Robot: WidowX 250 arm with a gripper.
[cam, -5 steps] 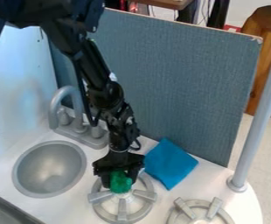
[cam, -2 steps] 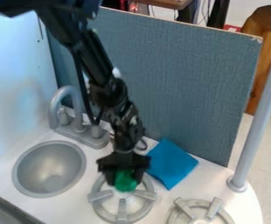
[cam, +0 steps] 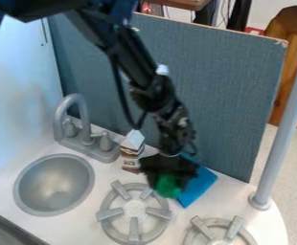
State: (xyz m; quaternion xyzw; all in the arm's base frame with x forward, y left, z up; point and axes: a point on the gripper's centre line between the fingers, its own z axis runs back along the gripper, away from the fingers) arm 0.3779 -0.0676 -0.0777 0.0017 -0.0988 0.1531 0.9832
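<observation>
The gripper (cam: 170, 183) is clenched on a green object (cam: 168, 188), which protrudes below the fingers. The arm enters at the upper left and slants down to the right. The gripper is located at the far right side of the left burner (cam: 133, 230), in front of the left part of the blue cloth (cam: 201, 187). Contact between the green object and the cloth or the counter (cam: 81, 228) cannot be determined.

The carton (cam: 131, 154), brown and white with a peaked top, stands upright just left of the gripper, on the far side of the left burner. The faucet (cam: 81, 111) is mounted left of the carton, at the far side of the sink (cam: 53, 185). The sink is set into the counter left of the left burner. The right burner (cam: 205, 228) is at the near right. A grey post (cam: 284, 127) rises from the counter's right side. A blue-grey panel (cam: 215, 91) stands along the far edge.
</observation>
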